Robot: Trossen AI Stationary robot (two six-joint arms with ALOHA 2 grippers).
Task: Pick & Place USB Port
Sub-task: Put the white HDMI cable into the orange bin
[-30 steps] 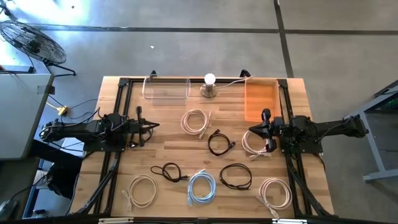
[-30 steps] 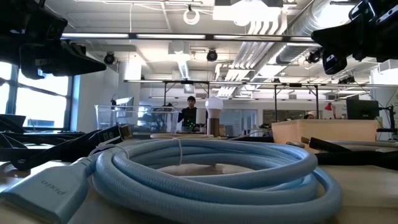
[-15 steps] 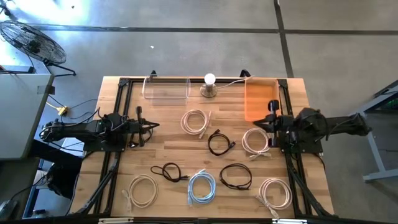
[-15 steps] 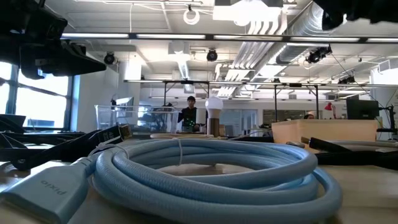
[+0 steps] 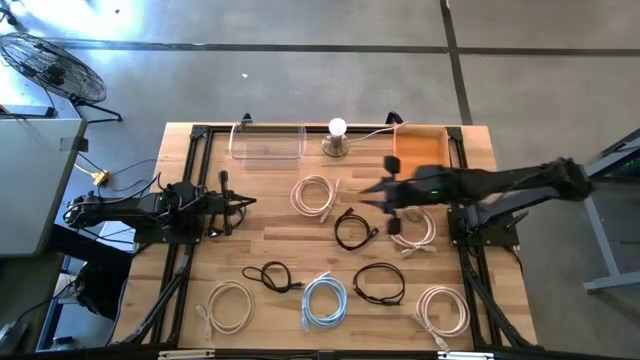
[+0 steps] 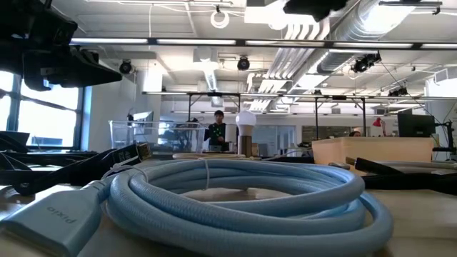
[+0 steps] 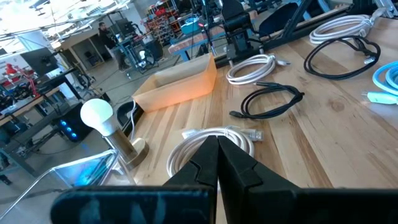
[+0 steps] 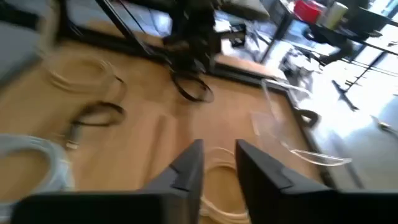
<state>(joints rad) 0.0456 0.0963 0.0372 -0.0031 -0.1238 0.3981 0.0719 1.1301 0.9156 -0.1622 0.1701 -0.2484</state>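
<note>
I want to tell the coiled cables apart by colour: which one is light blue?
The light blue cable at the near edge, middle of the front row, between the small black cable and larger black cable; the rest are white or black.

An industrial lab or workshop. Exposed ceiling ducts (image 6: 314, 32) run across the top of the low view, a polished concrete floor (image 5: 300, 70) surrounds the wooden workbench (image 5: 270, 240), and cluttered benches (image 7: 37, 112) fill the left wrist view's upper left.

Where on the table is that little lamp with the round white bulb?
In the high view the lamp stands at the far edge of the table, near its middle, between the clear bin on its left and the orange bin on its right.
</note>
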